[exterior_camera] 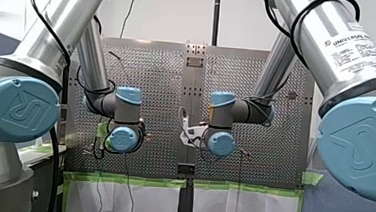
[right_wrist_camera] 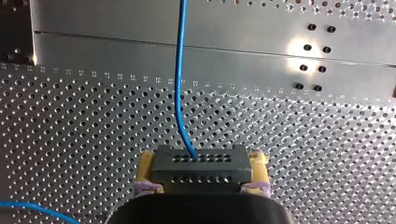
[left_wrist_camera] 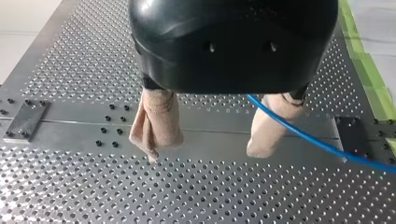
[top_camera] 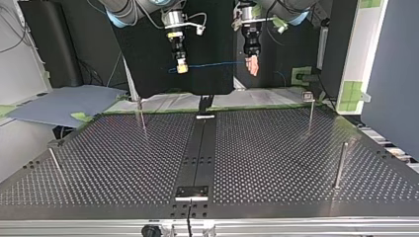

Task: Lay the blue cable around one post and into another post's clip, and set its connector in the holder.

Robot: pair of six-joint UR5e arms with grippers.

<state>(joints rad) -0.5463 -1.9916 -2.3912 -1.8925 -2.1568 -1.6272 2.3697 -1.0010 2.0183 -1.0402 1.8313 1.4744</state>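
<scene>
Okay, your right hand (top_camera: 182, 66) is clamped on the dark connector (right_wrist_camera: 201, 161), with a yellow pad on each side of it. It hangs above the bench (top_camera: 296, 148), just to one side of the centre strip (top_camera: 197, 148). The blue cable (right_wrist_camera: 179, 70) leaves the connector's holed face and runs level across, over the centre strip, to your left hand (left_wrist_camera: 208, 144). The left hand's beige fingers (left_wrist_camera: 156, 121) stand apart with nothing between them. The cable crosses in front of one finger; you can't tell if it touches. The left hand hangs to the other side of the centre strip.
</scene>
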